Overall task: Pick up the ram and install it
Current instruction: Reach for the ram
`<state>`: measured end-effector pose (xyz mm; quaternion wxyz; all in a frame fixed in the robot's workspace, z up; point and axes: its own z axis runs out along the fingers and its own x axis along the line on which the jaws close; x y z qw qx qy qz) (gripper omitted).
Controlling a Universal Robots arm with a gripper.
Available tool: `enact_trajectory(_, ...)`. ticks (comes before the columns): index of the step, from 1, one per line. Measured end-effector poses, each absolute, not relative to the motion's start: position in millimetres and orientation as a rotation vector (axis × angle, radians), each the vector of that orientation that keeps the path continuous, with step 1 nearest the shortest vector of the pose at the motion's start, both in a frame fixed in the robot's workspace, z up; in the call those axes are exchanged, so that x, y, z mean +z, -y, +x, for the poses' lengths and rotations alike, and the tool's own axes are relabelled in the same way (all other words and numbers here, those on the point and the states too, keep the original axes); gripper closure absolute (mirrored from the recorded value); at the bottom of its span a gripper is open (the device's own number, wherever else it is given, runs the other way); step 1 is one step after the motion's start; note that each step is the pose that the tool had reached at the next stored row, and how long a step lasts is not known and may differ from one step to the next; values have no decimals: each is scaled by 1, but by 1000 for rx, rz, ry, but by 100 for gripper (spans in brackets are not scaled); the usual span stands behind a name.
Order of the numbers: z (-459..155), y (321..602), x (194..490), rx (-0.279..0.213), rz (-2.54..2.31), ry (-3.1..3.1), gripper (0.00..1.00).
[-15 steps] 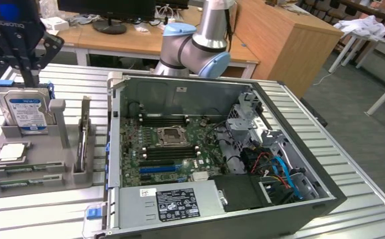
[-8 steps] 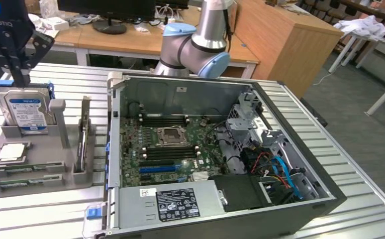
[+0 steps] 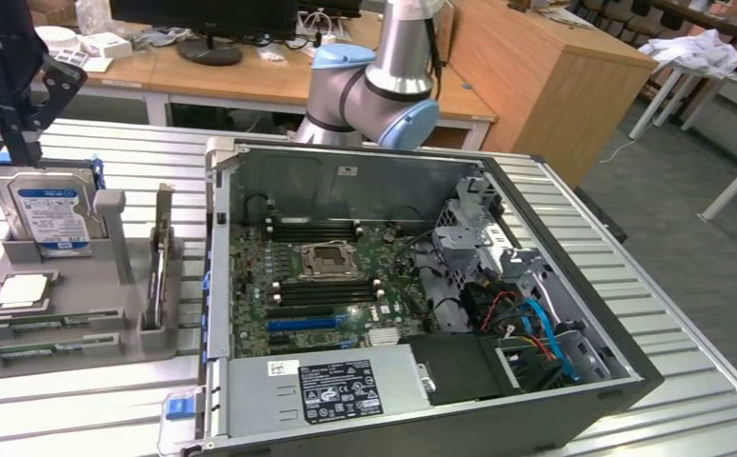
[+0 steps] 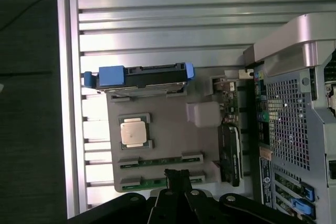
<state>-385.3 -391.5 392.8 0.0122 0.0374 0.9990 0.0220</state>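
Jaws shut, above ram [image 4: 144, 184] lying flat in grey tray [image 4: 168, 135].

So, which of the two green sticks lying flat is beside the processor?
The inner green stick, next to the processor; the outer green stick lies along the edge of the holder.

The arm [image 3: 379, 88] holds its claw [image 4: 177, 176] pointing down, fingers pressed together.

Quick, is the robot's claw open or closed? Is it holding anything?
Gripper: closed, holding nothing. The ram lies in the grey tray.
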Motion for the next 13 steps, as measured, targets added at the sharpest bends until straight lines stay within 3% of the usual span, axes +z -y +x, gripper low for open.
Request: enact_trajectory(13, -386, 395, 393, 69, 117, -3114, 90)
